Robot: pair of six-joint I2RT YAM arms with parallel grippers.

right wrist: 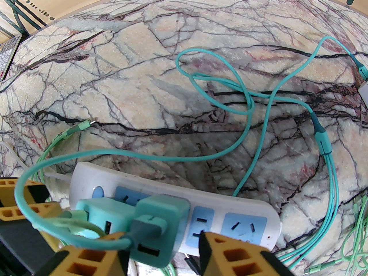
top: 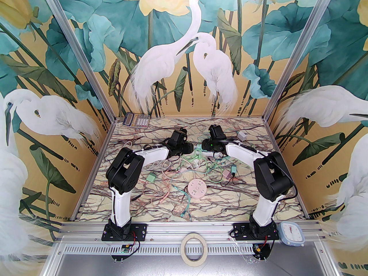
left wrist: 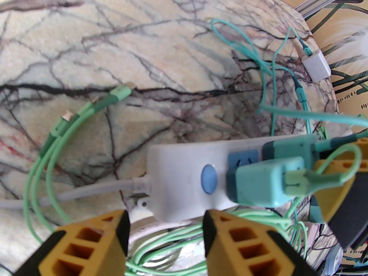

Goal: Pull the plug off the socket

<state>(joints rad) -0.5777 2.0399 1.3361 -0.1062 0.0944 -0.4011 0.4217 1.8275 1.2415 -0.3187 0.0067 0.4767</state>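
Right wrist view tells us nothing is unplugged yet: two boxy, matte plastic plugs, a darker teal plug and a paler plug beside it, sit seated in the long, round-ended white power strip with pale-blue socket faces. The strip lies on the veined, marble-look surface among thin, rubbery teal and green cables. Our right claw stands half open, its ribbed yellow fingers either side of the darker teal plug, though we cannot tell whether they pinch it. Our left claw hangs partly open and empty at the strip's switch end, so we judge the whole pull is left to do.
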